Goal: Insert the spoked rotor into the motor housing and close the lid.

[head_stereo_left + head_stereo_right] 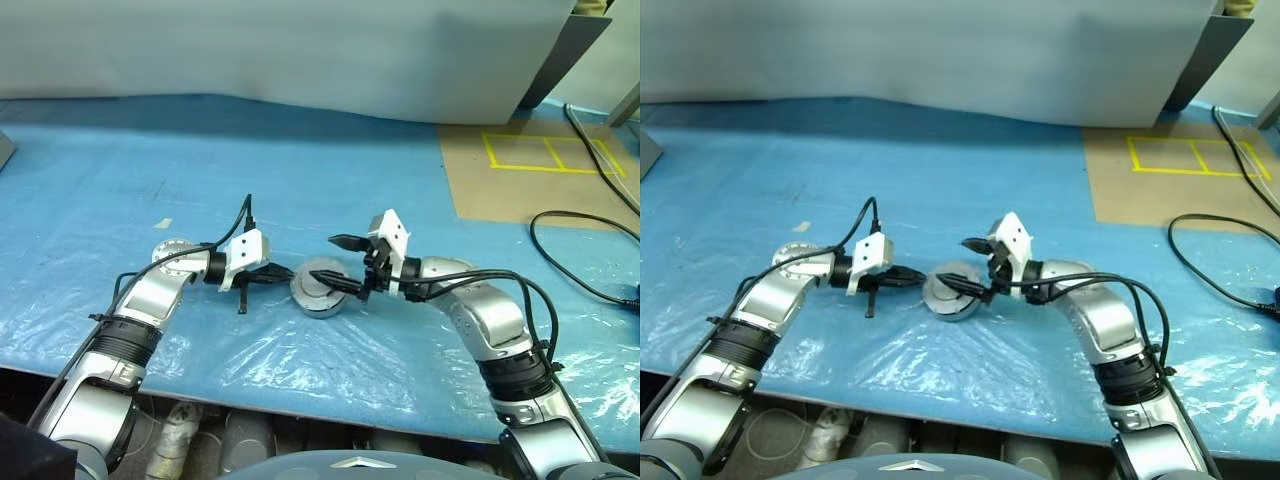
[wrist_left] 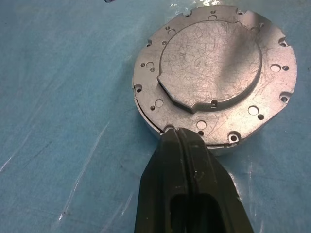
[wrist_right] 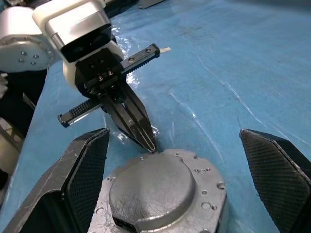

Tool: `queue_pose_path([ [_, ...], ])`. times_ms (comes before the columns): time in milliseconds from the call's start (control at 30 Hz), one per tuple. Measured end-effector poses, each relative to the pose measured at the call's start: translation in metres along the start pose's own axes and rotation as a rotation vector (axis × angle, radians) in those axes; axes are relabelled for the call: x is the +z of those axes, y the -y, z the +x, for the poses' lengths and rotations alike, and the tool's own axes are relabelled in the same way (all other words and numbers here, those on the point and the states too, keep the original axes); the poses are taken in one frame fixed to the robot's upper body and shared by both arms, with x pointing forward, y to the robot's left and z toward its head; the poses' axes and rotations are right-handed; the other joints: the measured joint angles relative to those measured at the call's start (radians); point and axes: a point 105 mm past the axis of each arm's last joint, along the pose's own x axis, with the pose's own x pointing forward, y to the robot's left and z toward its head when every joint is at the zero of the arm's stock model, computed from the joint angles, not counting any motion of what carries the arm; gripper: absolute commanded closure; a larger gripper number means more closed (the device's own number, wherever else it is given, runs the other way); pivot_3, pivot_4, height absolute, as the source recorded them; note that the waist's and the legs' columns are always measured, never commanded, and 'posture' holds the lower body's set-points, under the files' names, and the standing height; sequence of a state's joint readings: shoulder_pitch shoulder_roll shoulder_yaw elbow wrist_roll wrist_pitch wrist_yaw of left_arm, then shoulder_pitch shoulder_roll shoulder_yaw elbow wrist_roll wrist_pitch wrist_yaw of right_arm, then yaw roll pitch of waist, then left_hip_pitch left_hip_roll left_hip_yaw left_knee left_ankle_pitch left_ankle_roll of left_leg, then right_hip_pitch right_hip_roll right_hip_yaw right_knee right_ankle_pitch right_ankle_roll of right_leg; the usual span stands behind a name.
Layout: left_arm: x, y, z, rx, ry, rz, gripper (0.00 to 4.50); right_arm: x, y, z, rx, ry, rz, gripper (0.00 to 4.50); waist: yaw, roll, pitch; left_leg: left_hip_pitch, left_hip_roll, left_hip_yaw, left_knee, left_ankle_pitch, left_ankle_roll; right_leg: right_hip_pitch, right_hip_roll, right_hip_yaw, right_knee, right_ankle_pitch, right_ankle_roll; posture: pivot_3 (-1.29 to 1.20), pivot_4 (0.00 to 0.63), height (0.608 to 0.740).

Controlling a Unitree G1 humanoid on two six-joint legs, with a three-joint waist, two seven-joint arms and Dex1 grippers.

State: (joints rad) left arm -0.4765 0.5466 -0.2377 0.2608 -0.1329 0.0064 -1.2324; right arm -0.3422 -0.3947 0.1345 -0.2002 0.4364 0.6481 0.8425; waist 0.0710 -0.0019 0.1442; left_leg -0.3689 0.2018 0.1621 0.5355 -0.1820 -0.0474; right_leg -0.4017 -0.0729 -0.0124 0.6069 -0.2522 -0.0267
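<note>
Silver and scratched, the motor housing (image 2: 214, 82) lies smooth face up on the desk (image 1: 300, 180) between our two hands. Our left hand (image 1: 283, 276) is clenched, its black fingertips (image 2: 181, 141) pressed together and touching the puck's rim. Our right hand (image 1: 340, 262) stands spread wide over the housing, one finger to each side, grasping nothing. We judge the step in hand to be taking hold of the housing, probably to turn it over so its windings face up. To do it well, we should centre the right fingers on the rim's opposite edges, keep the left tip bracing so the puck cannot slide on the film, and close squarely. Clear plastic film covers the blue desk and looks slippery. Beyond are a pale wall panel, a brown board with yellow tape (image 1: 545, 152) and a black cable (image 1: 580, 250). The round silver part (image 1: 172, 249) at the left arm is the arm's own joint cover.
</note>
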Motion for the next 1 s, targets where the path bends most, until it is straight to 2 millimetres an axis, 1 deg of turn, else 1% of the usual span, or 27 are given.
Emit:
queue_pose_path([
  [67, 0.000, 0.000, 0.000, 0.001, 0.001, -0.002, 4.50, 0.000, 0.006, -0.009, -0.021, 0.008, 0.113, 0.02, 0.000, 0.000, 0.000, 0.000, 0.000, 0.000, 0.000, 0.000, 0.000, 0.000, 0.000, 0.000, 0.000, 0.000, 0.000, 0.00, 0.150, 0.740],
  [133, -0.001, 0.001, 0.000, 0.006, 0.002, -0.007, 4.50, 0.000, 0.015, -0.022, -0.061, 0.016, 0.231, 0.02, 0.001, 0.000, 0.000, 0.000, 0.000, 0.000, 0.001, 0.000, 0.000, 0.001, 0.000, 0.000, 0.000, 0.000, 0.000, 0.00, 0.150, 0.740],
  [200, -0.002, 0.001, -0.001, 0.008, 0.002, -0.011, 4.50, -0.009, 0.028, -0.039, -0.117, -0.012, 0.371, 0.02, 0.002, 0.000, 0.000, 0.000, 0.000, 0.000, 0.001, 0.000, 0.000, 0.001, 0.000, 0.000, 0.000, 0.000, 0.000, 0.00, 0.150, 0.740],
  [267, -0.007, 0.004, -0.002, 0.005, -0.013, -0.023, 4.50, -0.021, 0.032, -0.051, -0.146, -0.053, 0.487, 0.02, 0.004, 0.000, 0.000, 0.000, 0.000, 0.000, 0.001, 0.000, 0.000, 0.001, 0.000, 0.000, 0.000, 0.000, 0.000, 0.00, 0.150, 0.740],
  [333, -0.013, 0.009, 0.000, -0.007, -0.022, -0.043, 4.50, -0.031, 0.028, -0.056, -0.135, -0.078, 0.578, 0.02, 0.003, 0.001, 0.001, 0.000, 0.001, 0.000, 0.001, 0.000, 0.000, 0.001, 0.001, -0.001, 0.001, 0.000, -0.001, 0.00, 0.150, 0.740],
  [400, -0.014, 0.011, 0.001, -0.012, -0.024, -0.047, 4.50, -0.043, 0.022, -0.057, -0.122, -0.108, 0.650, 0.02, 0.005, 0.001, 0.001, 0.000, 0.002, 0.000, 0.001, 0.000, 0.000, 0.000, 0.001, -0.003, 0.002, 0.000, -0.002, 0.00, 0.150, 0.740],
  [467, -0.014, 0.010, 0.001, -0.011, -0.025, -0.047, 4.50, -0.052, 0.014, -0.053, -0.104, -0.118, 0.705, 0.02, 0.006, 0.001, 0.001, 0.000, 0.003, 0.000, 0.002, 0.000, 0.000, 0.000, 0.000, -0.005, 0.002, 0.000, -0.003, 0.00, 0.150, 0.740],
  [500, -0.015, 0.010, 0.001, -0.011, -0.028, -0.048, 4.50, -0.054, 0.010, -0.049, -0.083, -0.107, 0.729, 0.02, 0.005, 0.001, 0.001, 0.000, 0.003, 0.000, 0.002, 0.000, 0.000, 0.000, 0.000, -0.005, 0.002, 0.000, -0.003, 0.00, 0.150, 0.740],
  [667, -0.017, 0.009, 0.001, -0.009, -0.039, -0.046, 4.50, -0.055, 0.001, -0.035, -0.046, -0.102, 0.763, 0.02, 0.007, 0.001, 0.001, -0.001, 0.003, 0.000, 0.005, 0.000, 0.000, 0.001, 0.000, -0.006, 0.002, 0.001, -0.004, 0.00, 0.150, 0.740],
  [833, -0.019, 0.006, -0.003, 0.008, -0.038, -0.066, 4.50, -0.055, 0.001, -0.033, -0.051, -0.100, 0.759, 0.02, 0.009, 0.001, 0.001, -0.001, 0.003, 0.000, 0.006, 0.000, 0.000, 0.001, 0.000, -0.006, 0.002, 0.000, -0.005, 0.00, 0.150, 0.740],
  [933, -0.017, -0.006, -0.013, 0.052, -0.039, -0.068, 4.50, -0.056, 0.010, -0.042, -0.100, -0.111, 0.677, 0.02, 0.010, 0.001, 0.001, -0.001, 0.003, -0.001, 0.007, 0.000, 0.000, 0.001, 0.000, -0.006, 0.002, 0.001, -0.004, 0.00, 0.150, 0.740],
  [967, -0.017, -0.010, -0.017, 0.068, -0.041, -0.066, 4.50, -0.056, 0.013, -0.047, -0.121, -0.119, 0.631, 0.02, 0.011, 0.001, 0.001, -0.001, 0.003, -0.001, 0.007, 0.000, 0.000, 0.001, -0.001, -0.006, 0.002, 0.001, -0.004, 0.00, 0.150, 0.740],
  [1000, -0.017, -0.013, -0.021, 0.080, -0.046, -0.064, 4.50, -0.056, 0.018, -0.056, -0.154, -0.144, 0.552, 0.02, 0.016, 0.002, 0.001, -0.001, 0.003, -0.001, 0.007, 0.000, 0.000, 0.002, -0.001, -0.005, 0.002, 0.001, -0.004, 0.00, 0.150, 0.740],
])
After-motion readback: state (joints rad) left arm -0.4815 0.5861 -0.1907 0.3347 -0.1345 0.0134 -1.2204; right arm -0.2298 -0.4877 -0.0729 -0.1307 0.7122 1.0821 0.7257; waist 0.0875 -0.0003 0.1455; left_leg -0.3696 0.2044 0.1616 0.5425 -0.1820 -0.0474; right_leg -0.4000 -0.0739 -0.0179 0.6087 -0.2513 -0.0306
